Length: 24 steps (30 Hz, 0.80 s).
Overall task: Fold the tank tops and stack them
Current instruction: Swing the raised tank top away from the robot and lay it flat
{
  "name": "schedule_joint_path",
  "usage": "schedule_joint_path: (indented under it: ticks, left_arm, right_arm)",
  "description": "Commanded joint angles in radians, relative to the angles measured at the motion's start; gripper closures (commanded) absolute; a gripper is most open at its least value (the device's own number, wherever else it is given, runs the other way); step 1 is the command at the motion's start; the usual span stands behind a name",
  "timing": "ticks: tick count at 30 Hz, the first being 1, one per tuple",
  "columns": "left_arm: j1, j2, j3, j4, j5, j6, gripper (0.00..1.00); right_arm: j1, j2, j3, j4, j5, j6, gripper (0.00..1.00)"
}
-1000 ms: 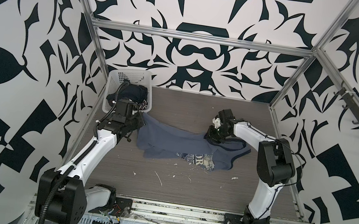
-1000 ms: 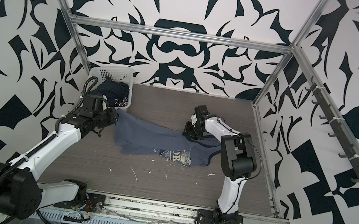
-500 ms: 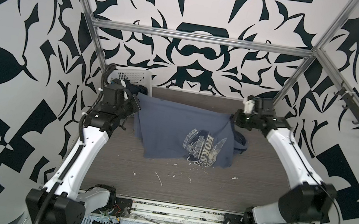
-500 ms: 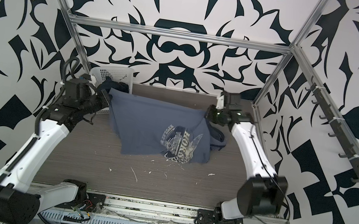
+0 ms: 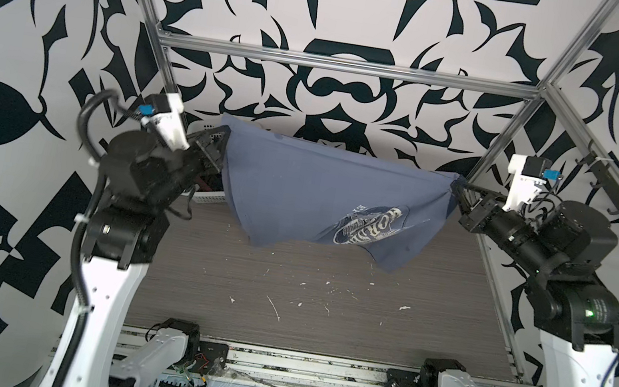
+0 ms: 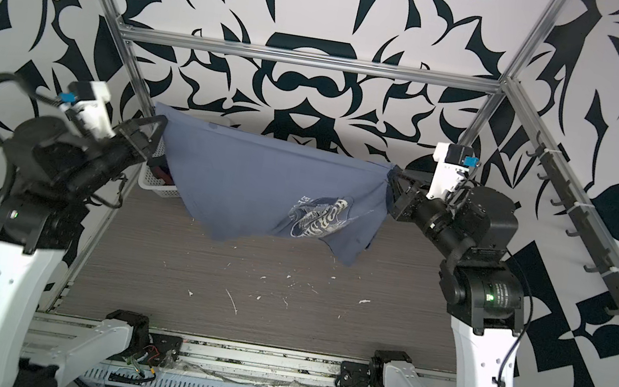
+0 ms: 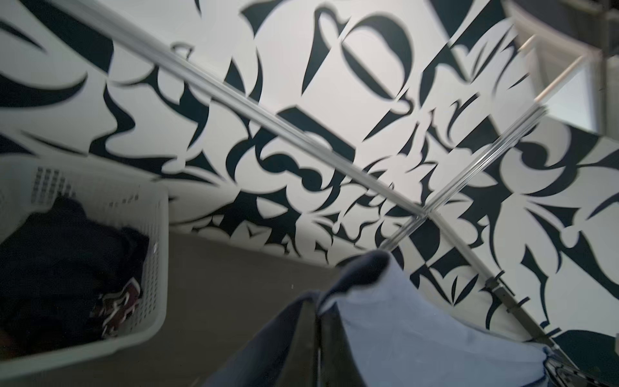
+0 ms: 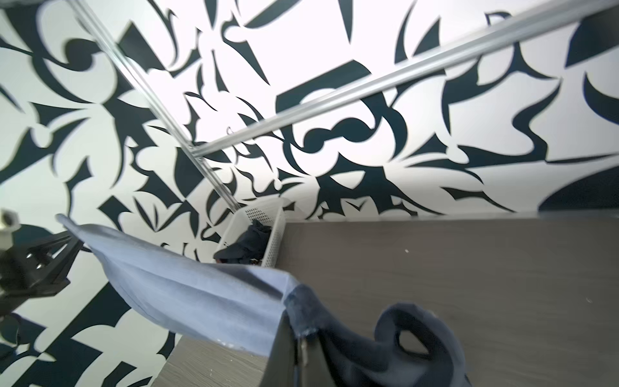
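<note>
Slate-blue tank top (image 5: 300,184) hangs stretched between both clamped jaws.

Blue top (image 5: 300,184), pinched between left gripper (image 5: 223,143) and right gripper (image 5: 458,188), curtains the back of the cell in mid-air. The table (image 5: 302,307) beneath and in front lies open. A basket (image 6: 157,185) blocks the back left corner; a hook rail (image 6: 581,208) lines the right wall.

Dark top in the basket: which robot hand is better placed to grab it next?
Probably left: the left hand is beside the basket; the right hand is far across. Both hold the blue top.
</note>
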Motion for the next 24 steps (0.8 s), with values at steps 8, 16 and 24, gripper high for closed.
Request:
schedule_joint_path:
  ticks: [8,16,24]
  left_arm:
    - [-0.064,0.659,0.522,-0.434,0.077,0.069,1.00]
    - [-0.081,0.694,0.916,-0.307,0.078,0.062,1.00]
    - [-0.081,0.284,0.242,0.096,0.034,0.069,1.00]
  right_arm:
    - [-0.110,0.403,0.067,-0.063,0.120,0.032,1.00]
    - [-0.141,0.453,0.443,-0.077,0.112,0.037,1.00]
    - [0.014,0.258,0.089,0.033,0.151,-0.005,1.00]
